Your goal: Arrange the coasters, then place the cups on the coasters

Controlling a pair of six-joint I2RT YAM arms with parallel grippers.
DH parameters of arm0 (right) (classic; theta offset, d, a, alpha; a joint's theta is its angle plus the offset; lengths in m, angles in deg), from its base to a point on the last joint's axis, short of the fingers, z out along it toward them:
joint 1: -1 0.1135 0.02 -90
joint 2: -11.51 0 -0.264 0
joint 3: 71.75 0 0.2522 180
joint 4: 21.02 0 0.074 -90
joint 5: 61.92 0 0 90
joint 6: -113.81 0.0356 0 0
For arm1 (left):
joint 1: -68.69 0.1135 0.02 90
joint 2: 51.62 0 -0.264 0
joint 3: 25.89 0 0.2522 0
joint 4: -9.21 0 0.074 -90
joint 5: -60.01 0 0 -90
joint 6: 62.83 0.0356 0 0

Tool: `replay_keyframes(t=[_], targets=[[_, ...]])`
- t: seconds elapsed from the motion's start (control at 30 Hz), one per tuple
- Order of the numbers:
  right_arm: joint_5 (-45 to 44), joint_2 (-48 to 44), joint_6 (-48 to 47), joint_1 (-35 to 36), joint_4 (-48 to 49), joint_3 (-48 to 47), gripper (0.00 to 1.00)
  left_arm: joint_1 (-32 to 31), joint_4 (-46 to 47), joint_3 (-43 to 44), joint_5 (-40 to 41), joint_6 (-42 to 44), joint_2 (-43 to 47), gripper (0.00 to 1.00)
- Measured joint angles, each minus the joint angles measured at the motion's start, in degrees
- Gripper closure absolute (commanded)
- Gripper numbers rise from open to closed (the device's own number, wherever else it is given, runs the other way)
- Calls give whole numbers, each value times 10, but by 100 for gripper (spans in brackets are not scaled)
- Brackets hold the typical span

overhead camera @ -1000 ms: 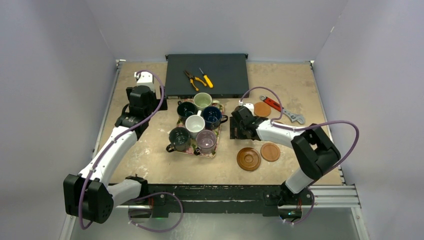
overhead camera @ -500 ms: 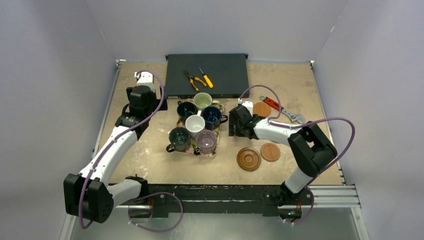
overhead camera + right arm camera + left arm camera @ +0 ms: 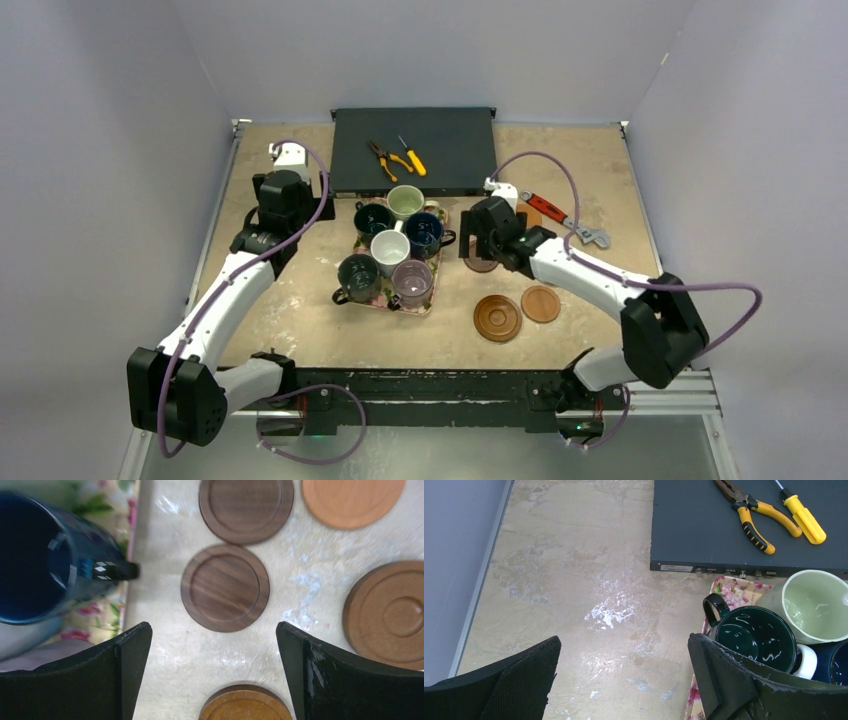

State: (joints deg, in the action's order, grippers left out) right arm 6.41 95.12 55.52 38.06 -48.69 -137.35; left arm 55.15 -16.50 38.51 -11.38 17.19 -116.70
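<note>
Six cups stand together on a floral tray point(image 3: 438, 215): pale green point(image 3: 405, 202), dark teal point(image 3: 373, 220), navy point(image 3: 424, 233), white point(image 3: 389, 247), dark grey-black point(image 3: 357, 275) and purplish point(image 3: 412, 282). My right gripper point(image 3: 481, 247) point(image 3: 213, 645) hangs open over two dark brown coasters point(image 3: 225, 587) point(image 3: 246, 505), holding nothing. A light tan coaster point(image 3: 352, 497) and ringed reddish-brown coasters point(image 3: 395, 615) point(image 3: 246, 704) lie around them. One ringed coaster point(image 3: 497, 318) and a tan one point(image 3: 541, 304) lie nearer the front. My left gripper point(image 3: 285, 205) point(image 3: 622, 650) is open over bare table, left of the teal cup point(image 3: 754, 635).
A dark flat box point(image 3: 414, 150) at the back carries pliers point(image 3: 388, 158) and a yellow screwdriver point(image 3: 411, 156). A red-handled wrench point(image 3: 565, 220) lies to the right of the coasters. The navy cup point(image 3: 40, 565) and the tray edge sit close to my right gripper's left finger.
The right gripper has risen and shifted back a little, its jaws opening wider, and its elbow has swung right. A dark coaster now shows below it. The left arm has not moved.
</note>
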Motion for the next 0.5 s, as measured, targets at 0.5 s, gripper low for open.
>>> replay_keyframes(t=[0.5], targets=[[24,-51,-1,-205,-12,28,2,0,-1,2,-1,-1,0,1]])
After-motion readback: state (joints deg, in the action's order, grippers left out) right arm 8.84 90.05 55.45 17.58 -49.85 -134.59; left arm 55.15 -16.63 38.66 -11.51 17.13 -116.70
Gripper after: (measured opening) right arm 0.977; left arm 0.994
